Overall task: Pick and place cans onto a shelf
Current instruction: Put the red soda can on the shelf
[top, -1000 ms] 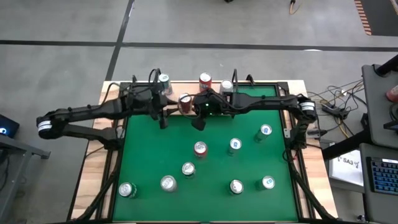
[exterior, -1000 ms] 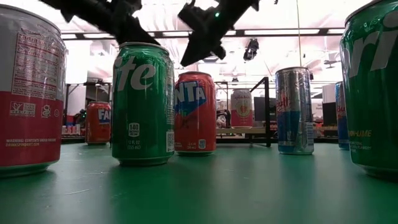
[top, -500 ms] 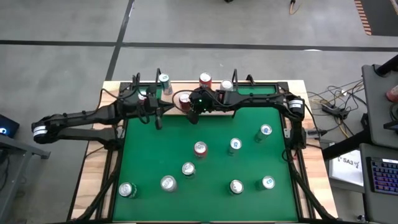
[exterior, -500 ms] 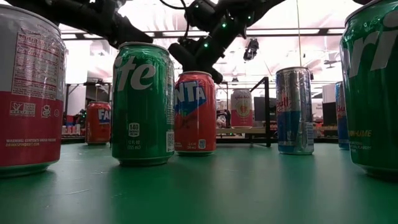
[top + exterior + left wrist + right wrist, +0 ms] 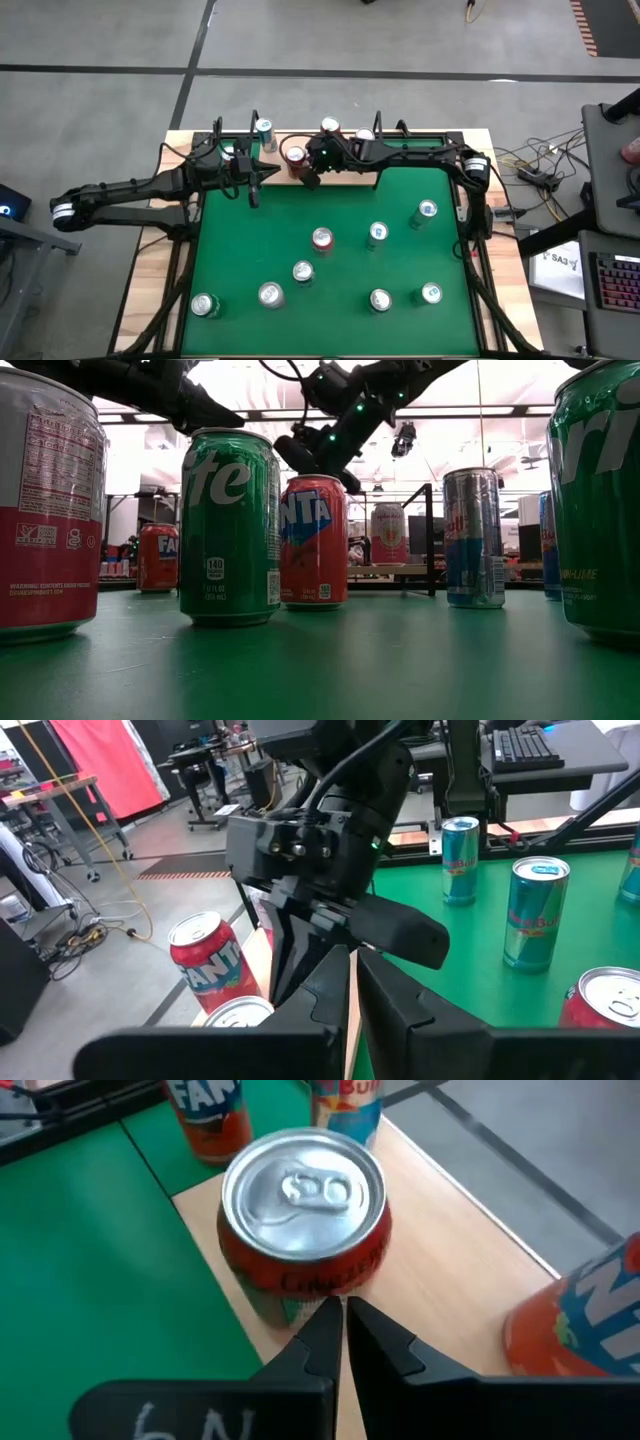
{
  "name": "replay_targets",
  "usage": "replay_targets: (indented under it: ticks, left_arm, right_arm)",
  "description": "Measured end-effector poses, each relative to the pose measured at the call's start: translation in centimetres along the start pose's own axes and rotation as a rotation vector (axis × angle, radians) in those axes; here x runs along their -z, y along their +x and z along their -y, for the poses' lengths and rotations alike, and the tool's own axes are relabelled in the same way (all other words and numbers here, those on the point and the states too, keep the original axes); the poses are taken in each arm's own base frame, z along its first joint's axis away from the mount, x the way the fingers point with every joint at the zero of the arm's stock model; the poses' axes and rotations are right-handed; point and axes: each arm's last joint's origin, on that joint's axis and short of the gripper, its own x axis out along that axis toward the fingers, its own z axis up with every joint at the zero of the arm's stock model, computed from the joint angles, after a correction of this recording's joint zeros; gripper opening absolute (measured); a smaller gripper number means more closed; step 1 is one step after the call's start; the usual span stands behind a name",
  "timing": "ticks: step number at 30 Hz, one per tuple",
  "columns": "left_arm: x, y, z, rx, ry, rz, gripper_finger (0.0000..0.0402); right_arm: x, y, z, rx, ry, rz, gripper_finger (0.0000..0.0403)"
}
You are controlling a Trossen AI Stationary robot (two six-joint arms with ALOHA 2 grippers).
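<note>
Green felt on the table (image 5: pixel 240 290) carries nine cans not yet shelved, all but one nearer than the shelf (image 5: pixel 420 143), a light-wood strip along the far edge. On the shelf I count about four cans, among them a red can (image 5: pixel 295 157) standing upright. Just beside that can the right gripper (image 5: pixel 311 180) hangs with its fingers pressed together on nothing. The left gripper (image 5: pixel 252 197), also closed and empty, hovers at the shelf's left end. Roughly a third done, I judge.

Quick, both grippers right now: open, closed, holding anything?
Left gripper: closed, empty, by the shelf.
Right gripper: closed, empty, just above a red can on the shelf.
</note>
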Motion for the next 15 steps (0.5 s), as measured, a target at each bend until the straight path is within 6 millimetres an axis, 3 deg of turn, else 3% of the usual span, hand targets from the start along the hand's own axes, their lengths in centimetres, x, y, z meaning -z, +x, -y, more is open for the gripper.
replay_targets:
  ticks: [7,15]
  left_arm:
    - [0.2,0.0,-0.1,-0.051,-0.002,-0.025,0.0008]
    - [0.2,0.0,-0.2,-0.081,0.002,-0.037,0.0008]
  right_arm:
    - [0.2,-0.2,-0.8,-0.125,0.007,-0.038,0.0012]
    - [-0.3,-0.1,-1.7,-0.169,0.009,0.04,0.0012]
